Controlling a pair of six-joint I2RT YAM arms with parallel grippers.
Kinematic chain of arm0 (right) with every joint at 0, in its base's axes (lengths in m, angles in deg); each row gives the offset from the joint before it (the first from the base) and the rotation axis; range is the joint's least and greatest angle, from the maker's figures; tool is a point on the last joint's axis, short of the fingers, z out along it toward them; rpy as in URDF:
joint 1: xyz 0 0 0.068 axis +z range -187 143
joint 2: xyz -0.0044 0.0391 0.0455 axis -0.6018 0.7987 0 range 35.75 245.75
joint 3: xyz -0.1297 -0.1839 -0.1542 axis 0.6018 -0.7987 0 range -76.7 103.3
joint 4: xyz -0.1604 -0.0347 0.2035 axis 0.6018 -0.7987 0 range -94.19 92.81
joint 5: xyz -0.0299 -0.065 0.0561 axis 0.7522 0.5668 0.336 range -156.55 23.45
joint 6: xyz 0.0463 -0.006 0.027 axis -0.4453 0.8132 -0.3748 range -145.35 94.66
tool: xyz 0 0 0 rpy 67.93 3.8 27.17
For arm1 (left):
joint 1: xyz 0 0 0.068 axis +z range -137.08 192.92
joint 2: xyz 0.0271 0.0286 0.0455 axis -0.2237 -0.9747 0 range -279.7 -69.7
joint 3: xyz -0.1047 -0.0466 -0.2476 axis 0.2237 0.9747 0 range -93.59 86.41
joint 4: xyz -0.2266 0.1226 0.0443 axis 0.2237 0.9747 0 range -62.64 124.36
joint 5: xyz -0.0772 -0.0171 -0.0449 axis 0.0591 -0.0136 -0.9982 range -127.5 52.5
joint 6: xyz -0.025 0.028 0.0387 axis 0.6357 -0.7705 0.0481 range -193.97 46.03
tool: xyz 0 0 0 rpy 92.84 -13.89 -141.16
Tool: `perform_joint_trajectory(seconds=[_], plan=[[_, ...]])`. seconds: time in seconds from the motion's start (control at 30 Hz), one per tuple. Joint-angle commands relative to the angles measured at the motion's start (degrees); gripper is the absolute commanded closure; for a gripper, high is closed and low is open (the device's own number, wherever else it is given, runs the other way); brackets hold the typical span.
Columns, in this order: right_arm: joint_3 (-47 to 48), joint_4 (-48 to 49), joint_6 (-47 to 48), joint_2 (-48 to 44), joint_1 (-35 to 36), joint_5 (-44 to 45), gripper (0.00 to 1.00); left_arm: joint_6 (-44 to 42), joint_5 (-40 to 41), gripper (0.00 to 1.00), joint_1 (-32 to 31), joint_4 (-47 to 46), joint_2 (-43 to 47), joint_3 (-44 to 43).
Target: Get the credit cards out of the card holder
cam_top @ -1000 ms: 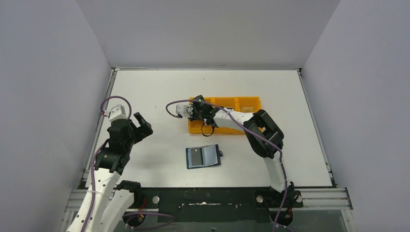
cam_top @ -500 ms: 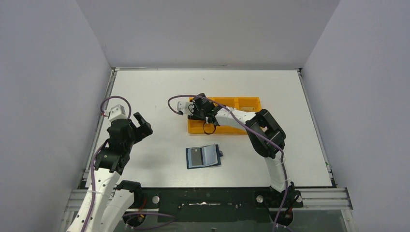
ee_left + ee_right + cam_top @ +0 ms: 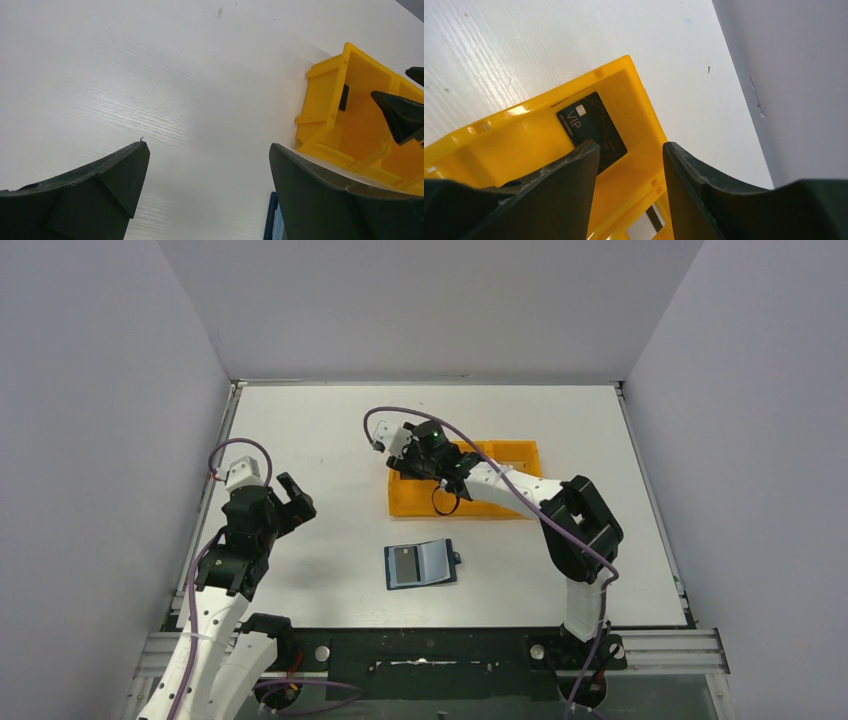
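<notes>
The card holder lies open and flat on the table, and a grey credit card shows on its left half. A black credit card marked VIP lies in the end compartment of the orange tray. My right gripper hangs open just above that compartment, with nothing between its fingers. In the top view the right gripper is over the tray's left end. My left gripper is open and raised, off to the left of the card holder. A sliver of the card holder shows in the left wrist view.
A white card with a dark stripe lies in the tray's neighbouring compartment. The tray stands beyond the card holder, mid-table. Grey walls close in the table on three sides. My right arm's elbow rises right of the card holder.
My right gripper has opened, lifted and shifted toward the far side, leaving the black card in the tray. Its elbow swung right. The left arm and card holder stayed still.
</notes>
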Motion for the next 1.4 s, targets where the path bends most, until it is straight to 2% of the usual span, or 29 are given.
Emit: perform_joint_trajectory(seconds=[0.0, 0.03, 0.1, 0.17, 0.3, 0.47, 0.53, 0.63, 0.77, 0.93, 1.27, 1.37], plan=[[-4.5, 9.4, -16.1, -10.4, -0.6, -0.2, 0.49, -1.3, -1.0, 0.07, 0.3, -2.7, 0.0, -0.7], [-6.1, 10.1, -20.4, -13.2, -0.6, 0.0, 0.47, -1.4, -1.1, 0.07, 0.3, -2.7, 0.0, -0.7], [-8.6, 9.2, -31.2, -17.1, -0.7, 2.8, 0.38, -1.5, -1.3, 0.07, 0.4, -2.8, -0.2, -0.7], [-9.0, 3.7, -42.5, -20.1, -0.8, 5.7, 0.3, -1.5, -1.6, 0.07, 0.4, -2.9, -0.4, -0.7], [-12.7, -4.6, -57.0, -24.6, -1.8, 0.8, 0.3, -1.9, -2.5, 0.07, 0.4, -2.9, -1.0, -0.7], [-26.3, 0.6, -74.2, -30.8, -1.6, -6.7, 0.34, -2.4, -4.5, 0.07, 0.4, -3.0, -2.0, -0.8], [-30.8, 1.3, -80.0, -32.3, -1.0, -7.3, 0.35, -3.1, -6.1, 0.07, 0.4, -3.0, -2.6, -0.8], [-35.6, 1.1, -85.4, -34.7, 2.3, -4.0, 0.35, -4.2, -8.2, 0.07, 0.3, -2.8, -4.1, -1.2], [-35.9, -2.8, -90.3, -35.5, 11.1, 6.7, 0.31, -4.3, -9.6, 0.07, 0.3, -2.9, -5.8, -1.3], [-34.6, -4.0, -95.2, -31.7, 18.0, 13.4, 0.36, -4.4, -14.9, 0.14, 0.3, -4.3, -6.5, -0.7], [-32.0, -8.2, -97.9, -25.8, 20.3, 14.9, 0.46, -5.6, -24.4, 0.22, 0.1, -7.0, -9.8, -0.7], [-33.1, -6.1, -98.3, -24.9, 20.3, 13.3, 0.51, -3.6, -28.5, 0.34, -0.3, -7.4, -11.9, -0.7]])
